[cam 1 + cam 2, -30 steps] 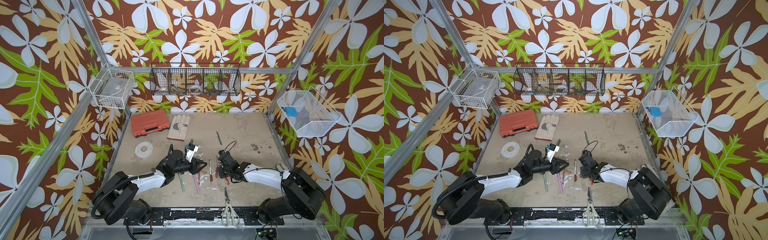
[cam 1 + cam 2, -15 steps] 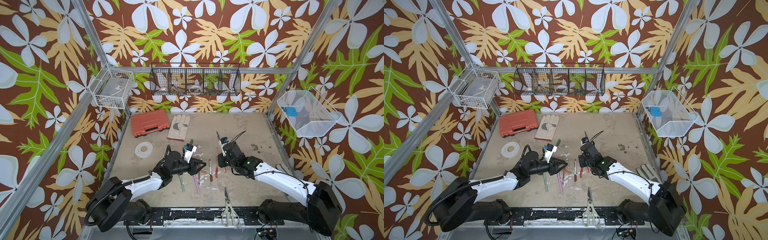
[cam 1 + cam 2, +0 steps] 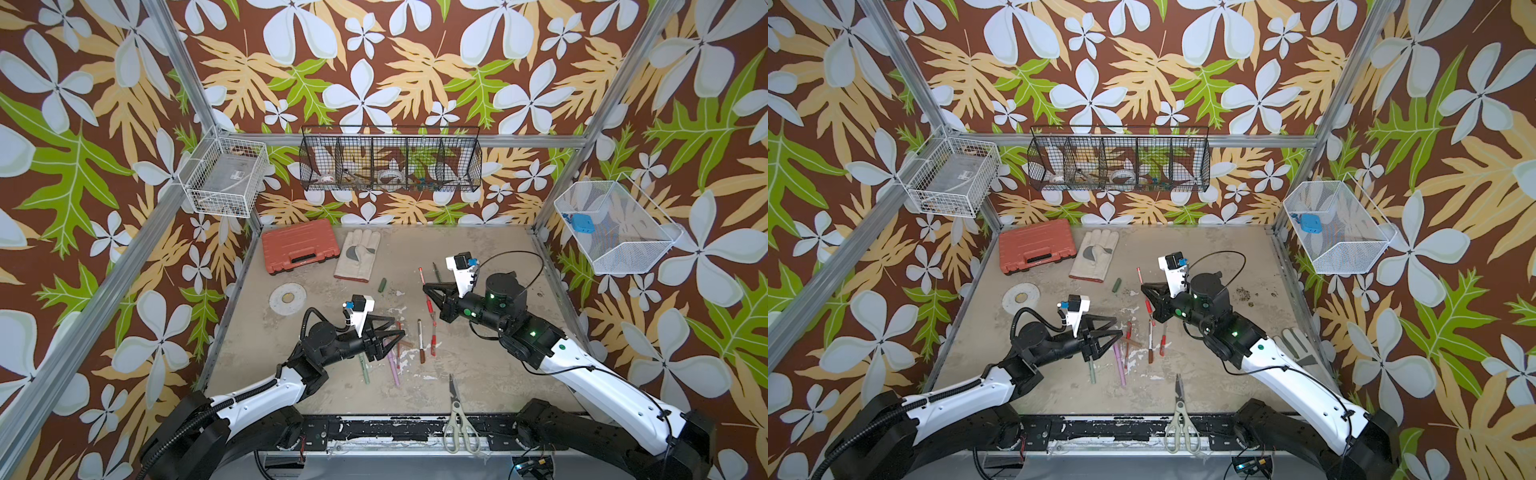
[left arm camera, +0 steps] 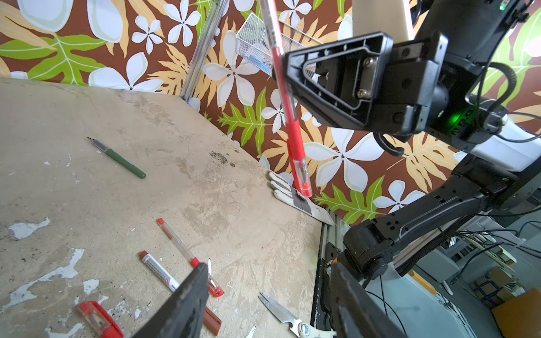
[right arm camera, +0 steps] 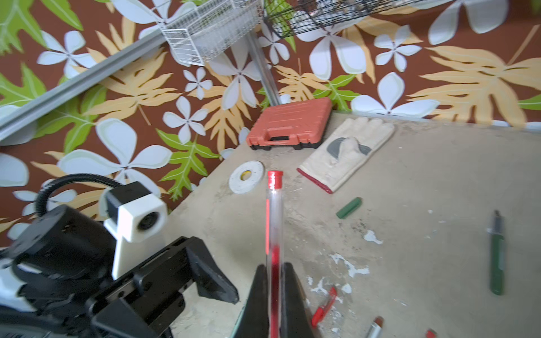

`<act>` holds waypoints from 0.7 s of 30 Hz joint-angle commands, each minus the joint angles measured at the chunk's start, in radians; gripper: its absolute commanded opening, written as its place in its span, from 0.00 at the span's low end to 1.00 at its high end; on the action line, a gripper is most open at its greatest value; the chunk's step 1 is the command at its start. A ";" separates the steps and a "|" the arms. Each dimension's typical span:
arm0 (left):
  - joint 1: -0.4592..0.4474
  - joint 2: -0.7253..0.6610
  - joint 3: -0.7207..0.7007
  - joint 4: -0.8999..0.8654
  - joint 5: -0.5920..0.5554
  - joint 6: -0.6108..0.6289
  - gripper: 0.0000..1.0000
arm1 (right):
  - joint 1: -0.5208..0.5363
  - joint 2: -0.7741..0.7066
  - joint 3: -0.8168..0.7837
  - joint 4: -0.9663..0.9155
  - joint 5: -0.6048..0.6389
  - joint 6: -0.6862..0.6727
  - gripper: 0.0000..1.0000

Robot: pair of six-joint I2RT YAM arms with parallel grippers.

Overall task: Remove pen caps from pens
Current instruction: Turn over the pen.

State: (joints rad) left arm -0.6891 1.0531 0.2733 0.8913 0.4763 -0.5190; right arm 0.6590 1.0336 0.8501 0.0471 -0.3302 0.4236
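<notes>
My right gripper point(image 3: 429, 293) point(image 5: 275, 281) is shut on a red-and-clear pen point(image 3: 424, 286) point(image 3: 1143, 286) point(image 4: 288, 102) and holds it above the table, tilted. Its red end plug point(image 5: 275, 178) points away from the wrist. My left gripper point(image 3: 398, 328) point(image 3: 1118, 326) point(image 4: 269, 292) stands open and empty, well above a cluster of pens point(image 3: 392, 363). A loose red cap point(image 4: 99, 319) and a brown cap point(image 4: 212, 322) lie below its fingers. A dark green pen point(image 4: 123, 159) point(image 5: 496, 254) lies uncapped, its dark green cap point(image 3: 382, 284) point(image 5: 349, 207) apart from it.
Grey-handled scissors point(image 3: 457, 411) lie at the front edge. An orange case point(image 3: 299, 251), a work glove point(image 3: 357, 255) and a tape roll point(image 3: 287, 297) sit at the back left. Another glove point(image 3: 1296, 345) lies by the right wall. Wire baskets point(image 3: 390, 164) hang on the walls.
My right gripper has lifted the red-and-clear pen up and toward the back, away from the left gripper. The left gripper's jaws have opened wider and it rose a little.
</notes>
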 commanded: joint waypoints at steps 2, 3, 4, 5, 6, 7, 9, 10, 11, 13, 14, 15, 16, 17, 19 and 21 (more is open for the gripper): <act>0.001 0.024 -0.005 0.146 0.063 -0.031 0.65 | 0.002 0.013 -0.035 0.196 -0.172 0.081 0.03; 0.000 0.031 -0.006 0.163 0.078 -0.036 0.64 | 0.002 0.016 -0.043 0.222 -0.186 0.091 0.04; 0.000 0.038 -0.008 0.184 0.092 -0.043 0.64 | 0.002 0.023 -0.052 0.252 -0.199 0.102 0.03; 0.000 0.044 -0.011 0.205 0.106 -0.052 0.63 | 0.002 0.029 -0.059 0.283 -0.211 0.116 0.03; 0.000 0.048 -0.012 0.219 0.119 -0.059 0.62 | 0.004 0.034 -0.066 0.309 -0.218 0.127 0.03; 0.000 0.057 -0.011 0.239 0.134 -0.069 0.61 | 0.007 0.040 -0.072 0.335 -0.225 0.136 0.03; -0.001 0.070 -0.012 0.268 0.159 -0.084 0.60 | 0.018 0.053 -0.084 0.388 -0.232 0.150 0.03; 0.000 0.072 -0.012 0.272 0.162 -0.090 0.59 | 0.023 0.060 -0.088 0.414 -0.238 0.160 0.03; 0.000 0.074 -0.010 0.272 0.160 -0.091 0.59 | 0.029 0.069 -0.093 0.443 -0.245 0.173 0.03; -0.001 0.074 -0.011 0.270 0.158 -0.091 0.59 | 0.036 0.082 -0.103 0.488 -0.248 0.199 0.03; 0.000 0.075 -0.011 0.270 0.159 -0.091 0.58 | 0.043 0.089 -0.107 0.510 -0.245 0.209 0.03; 0.000 0.075 -0.010 0.269 0.162 -0.091 0.58 | 0.046 0.093 -0.110 0.525 -0.244 0.215 0.03; 0.000 0.075 -0.009 0.269 0.165 -0.091 0.58 | 0.052 0.100 -0.112 0.540 -0.240 0.221 0.03; -0.001 0.073 -0.009 0.270 0.167 -0.090 0.57 | 0.057 0.105 -0.114 0.554 -0.237 0.226 0.03; 0.000 0.074 -0.009 0.266 0.166 -0.092 0.54 | 0.066 0.111 -0.117 0.566 -0.227 0.228 0.03; -0.001 0.073 -0.007 0.266 0.171 -0.092 0.51 | 0.068 0.118 -0.118 0.580 -0.221 0.237 0.03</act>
State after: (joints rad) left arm -0.6895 1.1271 0.2619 1.1107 0.6289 -0.6041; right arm 0.7231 1.1461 0.7330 0.5468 -0.5533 0.6319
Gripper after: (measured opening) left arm 0.515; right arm 0.050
